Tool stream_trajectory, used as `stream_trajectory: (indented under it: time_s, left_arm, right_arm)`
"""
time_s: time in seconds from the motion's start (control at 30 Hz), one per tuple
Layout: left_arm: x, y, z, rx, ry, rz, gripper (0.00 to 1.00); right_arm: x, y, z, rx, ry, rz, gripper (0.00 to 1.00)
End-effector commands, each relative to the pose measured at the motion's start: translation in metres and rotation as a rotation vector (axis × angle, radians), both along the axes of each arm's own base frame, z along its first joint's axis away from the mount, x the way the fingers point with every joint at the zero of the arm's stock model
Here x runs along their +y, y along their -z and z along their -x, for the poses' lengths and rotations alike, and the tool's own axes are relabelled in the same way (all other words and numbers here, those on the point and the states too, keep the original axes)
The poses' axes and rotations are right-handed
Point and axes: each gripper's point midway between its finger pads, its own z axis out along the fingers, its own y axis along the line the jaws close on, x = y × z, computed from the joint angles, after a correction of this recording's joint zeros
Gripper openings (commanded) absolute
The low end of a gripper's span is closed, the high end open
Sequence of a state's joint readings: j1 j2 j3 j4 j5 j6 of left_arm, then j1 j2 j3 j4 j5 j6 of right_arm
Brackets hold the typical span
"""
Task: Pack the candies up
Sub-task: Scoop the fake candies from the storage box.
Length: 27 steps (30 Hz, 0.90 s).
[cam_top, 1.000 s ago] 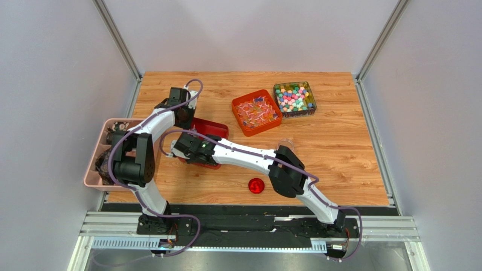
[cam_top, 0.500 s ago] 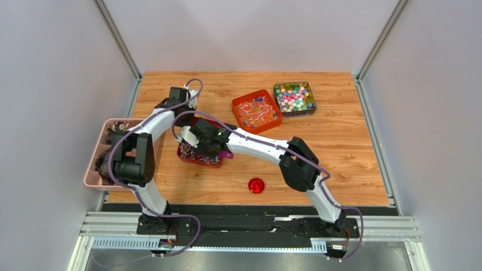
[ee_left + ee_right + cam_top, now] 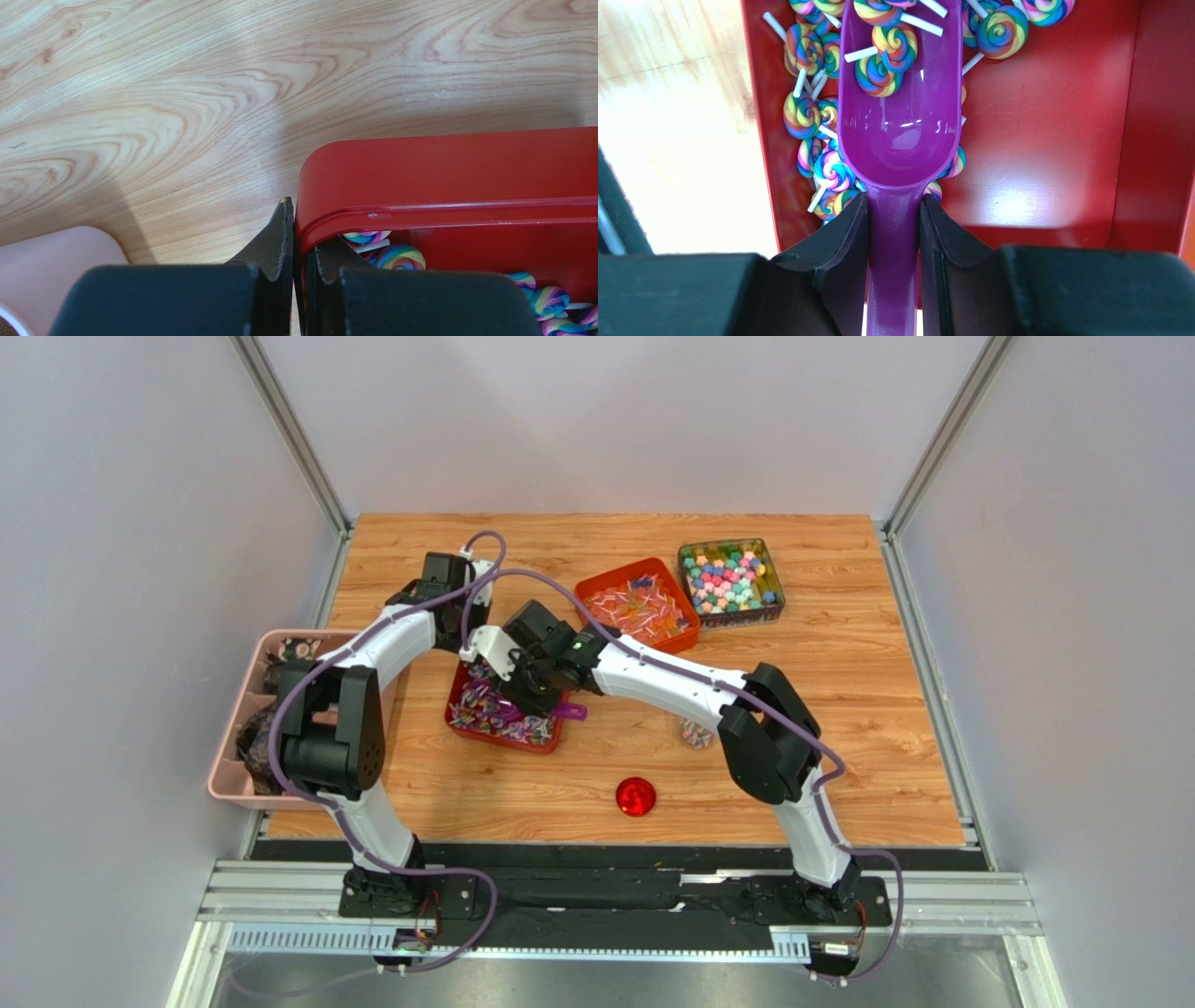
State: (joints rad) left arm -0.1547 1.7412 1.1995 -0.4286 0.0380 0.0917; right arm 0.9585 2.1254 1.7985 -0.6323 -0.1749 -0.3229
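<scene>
Where the wooden table (image 3: 870,714) lies left of centre: red tray (image 3: 449,171), far corner rim clamped between the closed jaws of the left gripper (image 3: 293,241). Far right: orange tray (image 3: 687,633), then tin (image 3: 772,602) of mixed sweets. Purple scoop (image 3: 899,133), handle pinched by the right gripper (image 3: 894,224), bowl inside the red tray. Candies (image 3: 808,115), rainbow swirls on white sticks: several in the scoop, others loose in the tray. Red lid (image 3: 636,795), near centre.
</scene>
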Motion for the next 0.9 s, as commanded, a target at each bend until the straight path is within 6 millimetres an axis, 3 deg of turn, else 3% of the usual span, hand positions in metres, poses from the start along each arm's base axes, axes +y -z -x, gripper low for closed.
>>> stream_trajectory:
  time_s: [0.0,0.13,0.27,0.57,0.87]
  left_arm:
    - [-0.007,-0.02,-0.012,-0.036,0.007,0.088,0.0]
    - [-0.005,-0.021,-0.014,-0.038,0.015,0.093,0.0]
    - [-0.007,-0.019,-0.013,-0.023,0.035,0.099,0.0]
    - [-0.005,-0.021,-0.014,-0.024,0.03,0.094,0.0]
    - [-0.006,-0.018,-0.011,-0.013,0.028,0.099,0.0]
  right_arm:
    - [0.0,-0.042,0.003,-0.032,-0.038,-0.097,0.0]
    - [-0.009,-0.039,0.006,-0.027,-0.046,-0.096,0.0]
    - [-0.012,-0.033,-0.006,-0.09,-0.01,-0.059,0.0]
    - [-0.003,-0.007,-0.014,-0.239,0.003,0.076,0.0]
    - [0.015,0.013,-0.006,-0.233,-0.048,0.122,0.0]
